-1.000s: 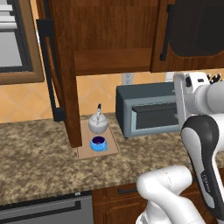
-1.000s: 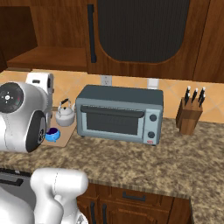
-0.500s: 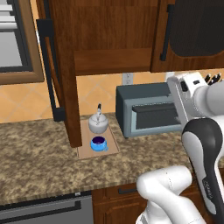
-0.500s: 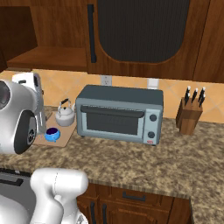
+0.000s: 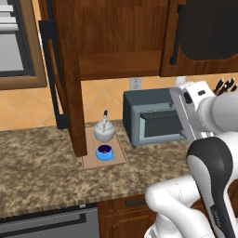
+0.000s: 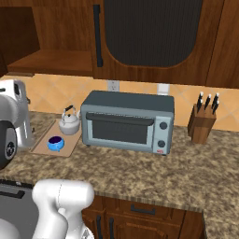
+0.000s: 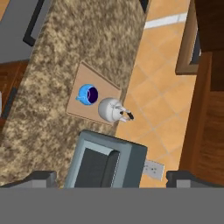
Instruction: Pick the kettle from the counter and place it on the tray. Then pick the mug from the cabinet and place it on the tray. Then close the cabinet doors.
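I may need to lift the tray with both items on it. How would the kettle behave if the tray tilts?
The kettle is rounded and squat, so it would probably slide rather than tip. The tray has only a slight rim, which likely won't stop it. The mug sits right beside it and might get knocked.

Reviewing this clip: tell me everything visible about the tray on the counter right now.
The tray is a flat, light tan, wood-looking rectangular board with a faint raised rim. It lies flat on the speckled counter, just left of the grey toaster oven and beside the open cabinet door. The silvery kettle stands upright on its back half, the blue mug on its front half. Nothing else rests on it.
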